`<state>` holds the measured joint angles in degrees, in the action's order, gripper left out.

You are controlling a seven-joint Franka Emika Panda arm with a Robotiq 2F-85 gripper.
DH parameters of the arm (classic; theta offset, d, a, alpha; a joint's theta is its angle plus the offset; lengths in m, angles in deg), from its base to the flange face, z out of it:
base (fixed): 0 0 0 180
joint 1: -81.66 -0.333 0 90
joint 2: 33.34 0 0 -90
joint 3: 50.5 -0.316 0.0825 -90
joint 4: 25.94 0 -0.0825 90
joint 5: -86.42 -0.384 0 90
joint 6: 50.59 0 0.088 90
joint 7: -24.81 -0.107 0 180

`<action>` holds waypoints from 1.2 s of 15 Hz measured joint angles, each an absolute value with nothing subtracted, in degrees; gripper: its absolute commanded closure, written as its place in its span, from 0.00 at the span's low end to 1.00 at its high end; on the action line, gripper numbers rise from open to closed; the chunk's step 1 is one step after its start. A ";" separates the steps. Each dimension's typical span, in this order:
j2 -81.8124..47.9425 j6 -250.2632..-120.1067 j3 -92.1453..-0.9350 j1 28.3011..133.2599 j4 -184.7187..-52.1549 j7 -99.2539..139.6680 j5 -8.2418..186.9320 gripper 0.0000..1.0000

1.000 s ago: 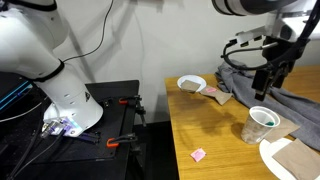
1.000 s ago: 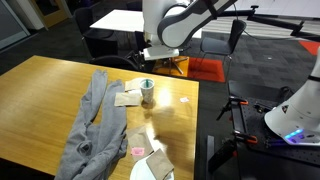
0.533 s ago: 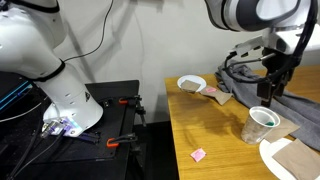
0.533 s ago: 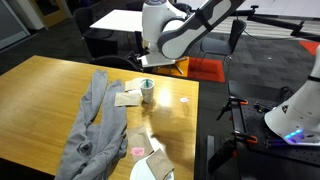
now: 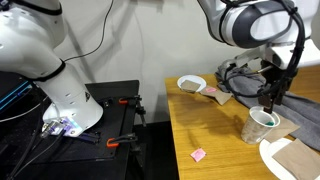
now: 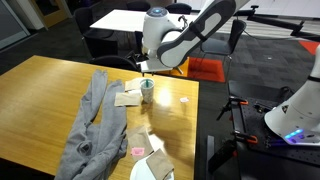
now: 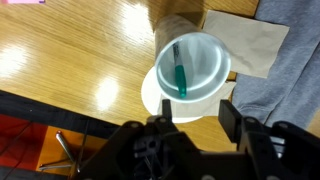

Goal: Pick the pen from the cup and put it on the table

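The small whitish cup [image 5: 262, 124] stands upright on the light-brown wooden table [image 5: 215, 140], next to a grey cloth. In the wrist view I look straight down into the cup [image 7: 195, 60]; the green pen [image 7: 180, 76] leans inside it. My gripper [image 5: 268, 103] hangs directly above the cup's rim, also seen over the cup [image 6: 147, 92] as the gripper [image 6: 146, 74]. In the wrist view the gripper [image 7: 197, 112] has its two fingers apart, with nothing between them. The fingertips are above the pen and do not touch it.
A grey cloth [image 6: 90, 125] lies along the table beside the cup. A white bowl [image 5: 191, 84], a pink paper scrap [image 5: 198, 155], a white plate [image 5: 275, 160] and a paper napkin [image 7: 245, 40] lie around. A black workbench with red clamps [image 5: 120, 110] stands off the table's edge.
The arm has come down and over until the gripper sits just above the cup. Its fingers have drawn closer together.
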<state>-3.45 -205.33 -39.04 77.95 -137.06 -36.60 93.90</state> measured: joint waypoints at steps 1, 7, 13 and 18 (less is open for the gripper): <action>-3.04 -205.34 -39.03 77.90 -136.82 -36.60 93.60 0.50; -0.90 -205.35 -38.95 77.33 -135.47 -36.60 91.70 0.58; 0.97 -205.34 -38.65 77.18 -134.40 -36.60 91.46 0.60; 1.81 -205.32 -38.27 77.18 -134.25 -36.60 91.15 0.62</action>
<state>1.81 -205.32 -38.27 77.18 -134.25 -36.60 91.15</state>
